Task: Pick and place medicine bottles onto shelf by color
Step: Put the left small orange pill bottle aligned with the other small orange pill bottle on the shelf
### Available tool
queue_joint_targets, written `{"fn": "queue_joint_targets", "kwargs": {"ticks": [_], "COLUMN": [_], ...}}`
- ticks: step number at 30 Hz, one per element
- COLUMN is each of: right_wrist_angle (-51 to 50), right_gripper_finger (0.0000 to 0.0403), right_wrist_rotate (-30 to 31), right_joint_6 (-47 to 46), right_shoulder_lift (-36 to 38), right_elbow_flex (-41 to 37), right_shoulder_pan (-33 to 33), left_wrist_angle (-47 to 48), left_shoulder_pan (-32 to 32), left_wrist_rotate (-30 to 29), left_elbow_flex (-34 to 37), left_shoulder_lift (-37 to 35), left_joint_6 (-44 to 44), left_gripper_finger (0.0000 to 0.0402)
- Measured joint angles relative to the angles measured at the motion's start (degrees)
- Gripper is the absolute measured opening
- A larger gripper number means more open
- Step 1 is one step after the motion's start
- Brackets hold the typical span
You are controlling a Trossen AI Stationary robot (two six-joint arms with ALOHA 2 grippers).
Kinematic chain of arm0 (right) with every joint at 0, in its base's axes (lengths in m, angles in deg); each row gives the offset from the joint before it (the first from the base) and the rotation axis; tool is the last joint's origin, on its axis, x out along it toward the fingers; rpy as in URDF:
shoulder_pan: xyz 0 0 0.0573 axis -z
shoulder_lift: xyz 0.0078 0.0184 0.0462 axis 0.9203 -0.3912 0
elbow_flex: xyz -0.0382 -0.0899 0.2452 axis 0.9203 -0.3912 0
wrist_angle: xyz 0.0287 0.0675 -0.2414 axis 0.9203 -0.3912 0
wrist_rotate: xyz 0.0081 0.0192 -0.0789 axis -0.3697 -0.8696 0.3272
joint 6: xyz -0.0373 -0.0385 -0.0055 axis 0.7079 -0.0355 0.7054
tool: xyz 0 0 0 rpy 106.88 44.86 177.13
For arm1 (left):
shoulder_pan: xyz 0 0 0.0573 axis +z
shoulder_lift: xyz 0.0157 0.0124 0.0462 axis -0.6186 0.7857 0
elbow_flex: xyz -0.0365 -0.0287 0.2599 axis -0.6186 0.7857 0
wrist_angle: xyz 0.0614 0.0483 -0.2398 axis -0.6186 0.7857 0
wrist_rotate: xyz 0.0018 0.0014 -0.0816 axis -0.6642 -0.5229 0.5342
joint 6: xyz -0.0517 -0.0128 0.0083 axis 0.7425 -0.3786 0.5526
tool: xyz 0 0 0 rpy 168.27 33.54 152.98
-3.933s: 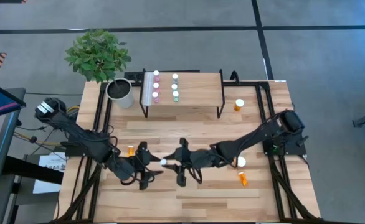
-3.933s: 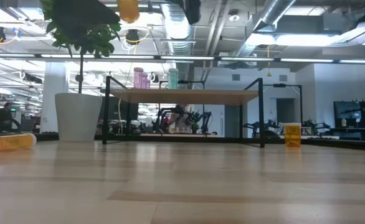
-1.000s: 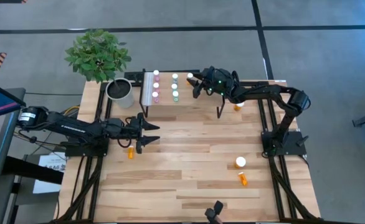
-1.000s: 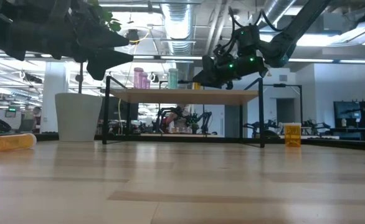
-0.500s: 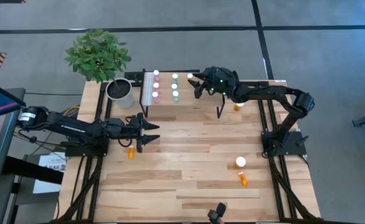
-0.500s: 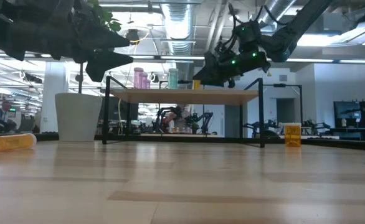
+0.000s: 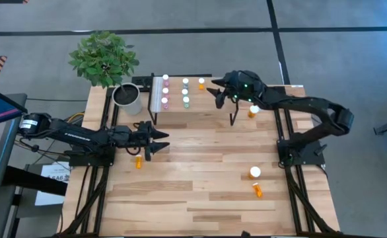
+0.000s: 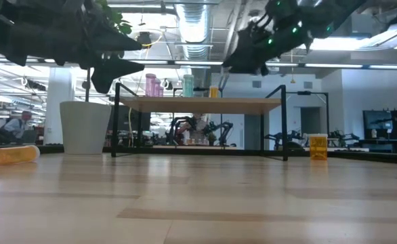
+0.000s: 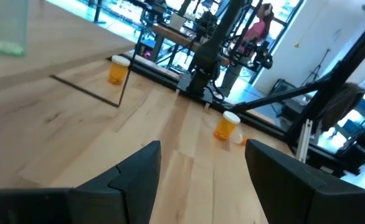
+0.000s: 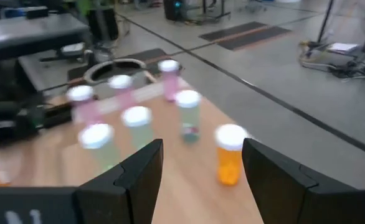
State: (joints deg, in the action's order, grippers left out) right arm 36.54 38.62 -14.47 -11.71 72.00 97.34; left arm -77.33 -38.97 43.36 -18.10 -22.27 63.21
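The shelf point(image 7: 213, 106) stands at the table's far side. On it stand three pink bottles point(image 7: 166, 91), three teal bottles point(image 7: 185, 92) and one small orange bottle point(image 7: 201, 83), which also shows in the right wrist view point(image 10: 230, 155). My right gripper point(image 7: 215, 90) is open and empty, up in the air over the shelf's right part, just right of the orange bottle. My left gripper point(image 7: 159, 143) is open and empty above the table's left half. A small orange bottle point(image 7: 139, 161) lies on its side on the table near it.
A potted plant point(image 7: 126, 98) stands left of the shelf. An orange bottle point(image 7: 253, 111) stands right of the shelf. A larger orange bottle point(image 7: 255, 173) stands at the right, and another point(image 7: 257, 191) lies on its side near it. The table's near half is mostly bare wood.
My right gripper has risen from the shelf top and drawn back toward the table's right edge, away from the orange bottle, which stays upright on the shelf.
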Motion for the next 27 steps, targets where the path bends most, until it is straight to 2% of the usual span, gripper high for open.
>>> {"fn": "queue_joint_targets", "kwargs": {"ticks": [5,7,10,15,18,22,27], "right_wrist_angle": [-3.71,-4.08,-3.87,-1.68,-0.07,3.55,5.66], "right_gripper_finger": [0.0242,0.0242,0.0242,0.0242,0.0242,0.0242,0.0242], "right_wrist_rotate": [0.15,0.20,1.87,4.71,4.76,4.92,9.42], "right_joint_6": [0.72,0.73,0.80,-0.49,-2.42,-1.64,1.79], "right_shoulder_lift": [6.02,8.28,11.74,16.31,18.59,20.43,20.52], "right_elbow_flex": [-1.59,-2.80,-5.45,-10.33,-12.01,-13.46,-13.57], "right_shoulder_pan": [-5.40,-8.06,-12.39,-19.49,-23.92,-30.13,-34.81], "left_wrist_angle": [2.47,6.98,20.74,50.48,61.68,65.72,70.50], "left_shoulder_pan": [-0.22,-0.78,-2.02,-5.62,-8.99,-13.57,-19.26], "left_wrist_rotate": [0.00,-0.04,-1.07,-7.36,-10.87,-14.20,-16.67], "left_elbow_flex": [-0.05,-1.10,-5.36,-16.90,-21.10,-21.50,-21.29], "left_shoulder_lift": [0.00,-0.02,-0.66,-0.59,-0.63,-0.59,-0.22], "left_joint_6": [4.73,6.24,8.09,11.79,16.89,25.98,39.06], "left_gripper_finger": [0.0222,0.0222,0.0222,0.0222,0.0222,0.0222,0.0222]}}
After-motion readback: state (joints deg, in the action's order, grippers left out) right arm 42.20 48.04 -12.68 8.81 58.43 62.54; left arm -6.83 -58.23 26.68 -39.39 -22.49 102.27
